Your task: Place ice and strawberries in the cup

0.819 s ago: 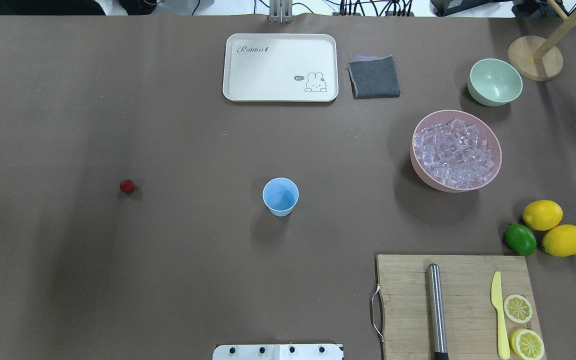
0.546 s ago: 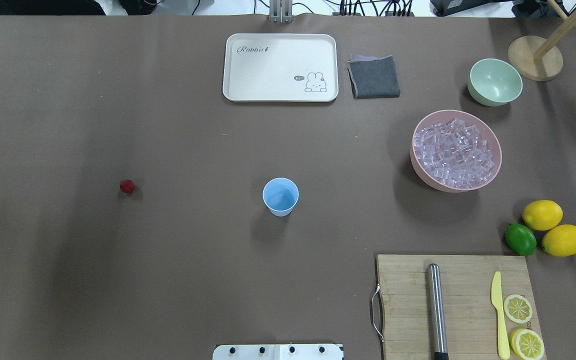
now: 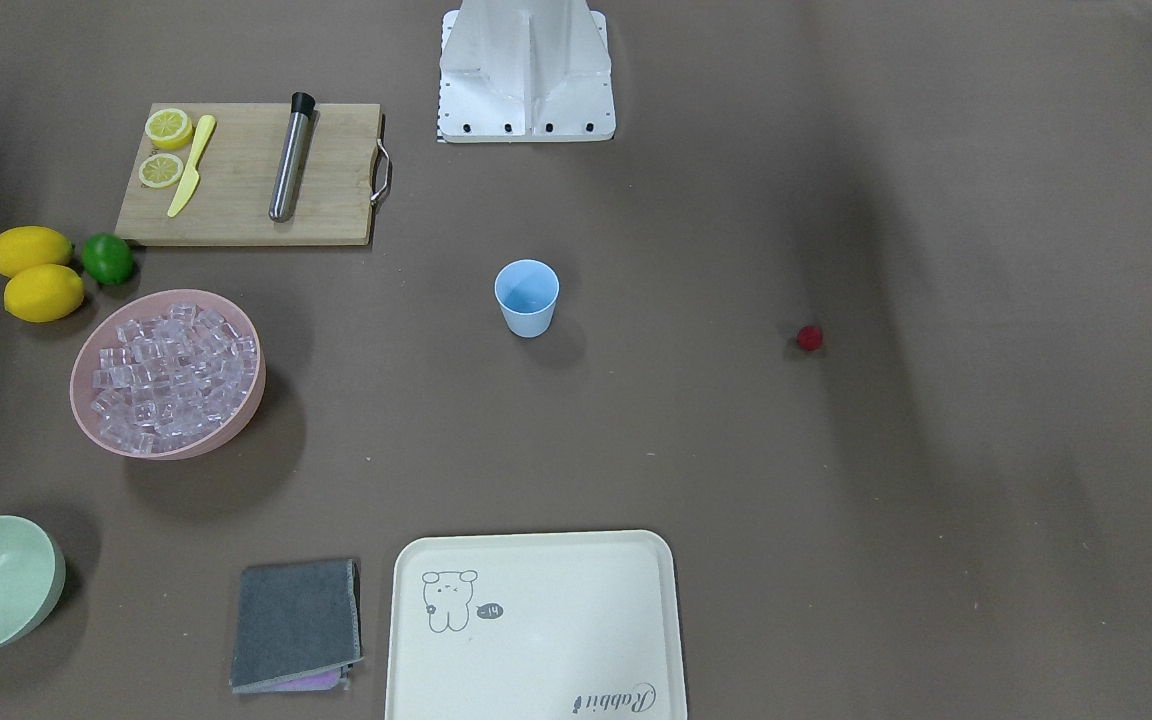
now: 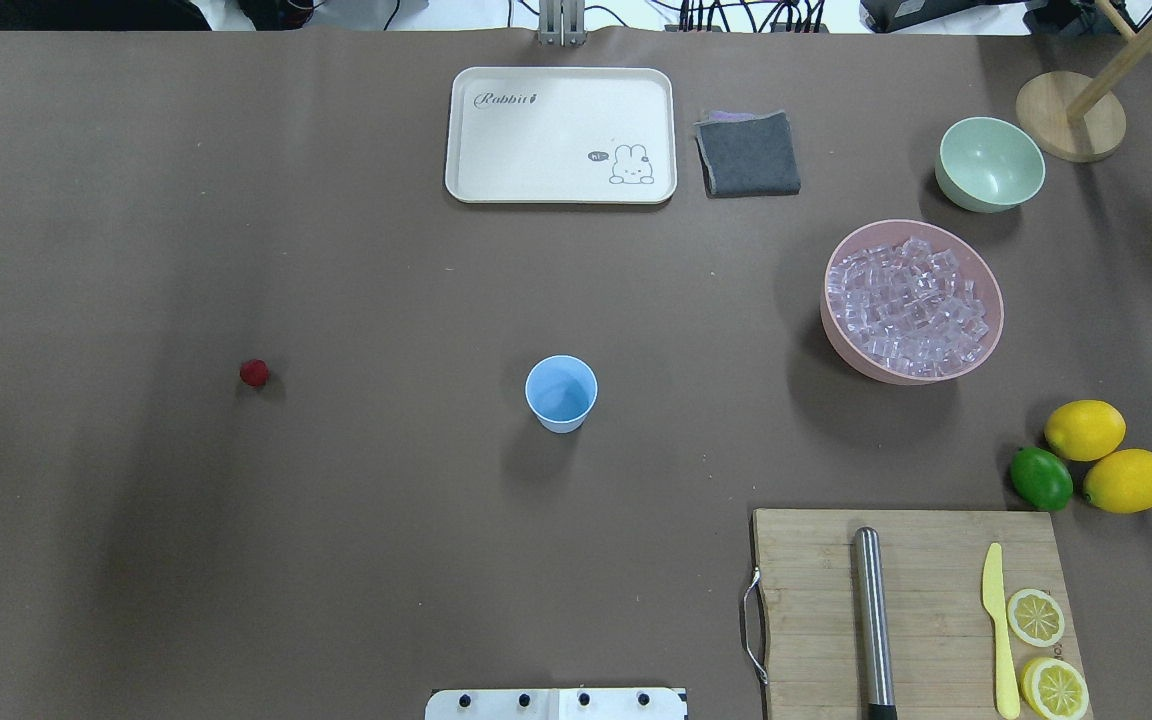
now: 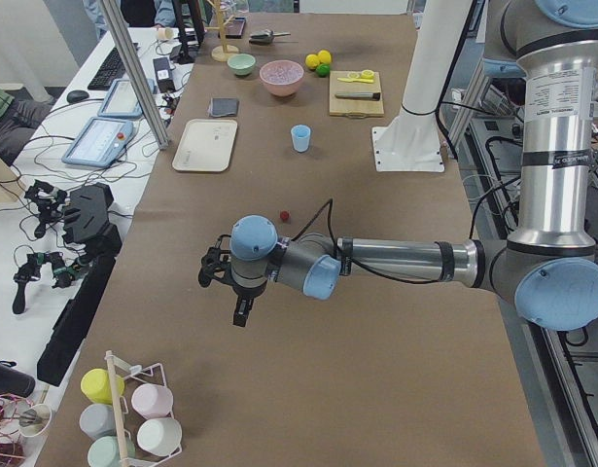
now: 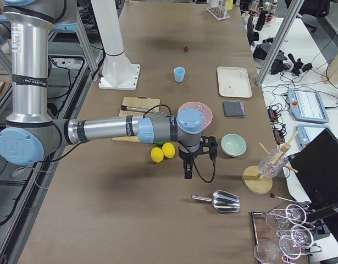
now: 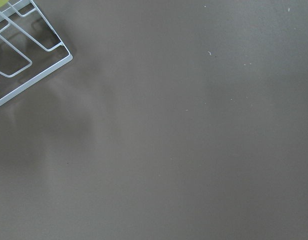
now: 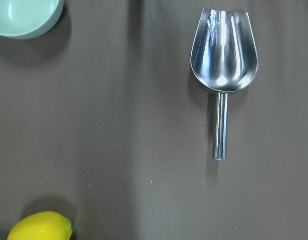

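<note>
The light blue cup (image 4: 561, 392) stands upright and empty near the table's middle; it also shows in the front view (image 3: 526, 297). The small dark red strawberry (image 4: 254, 373) lies alone on the table far to the cup's left. The ice (image 4: 908, 305) fills a pink bowl (image 4: 841, 345) to the cup's right. Both grippers show only in the side views. My left gripper (image 5: 240, 313) hangs over bare table beyond the strawberry. My right gripper (image 6: 187, 170) hangs near the lemons and a metal scoop (image 8: 224, 50). I cannot tell whether either is open or shut.
A cutting board (image 4: 806, 610) carries a steel rod, a yellow knife and lemon slices. Two lemons (image 4: 1086, 430) and a lime (image 4: 1040, 478) lie beside it. A pale green bowl (image 4: 990, 163), a grey cloth (image 4: 748, 153) and a cream tray (image 4: 561, 135) sit at the far side.
</note>
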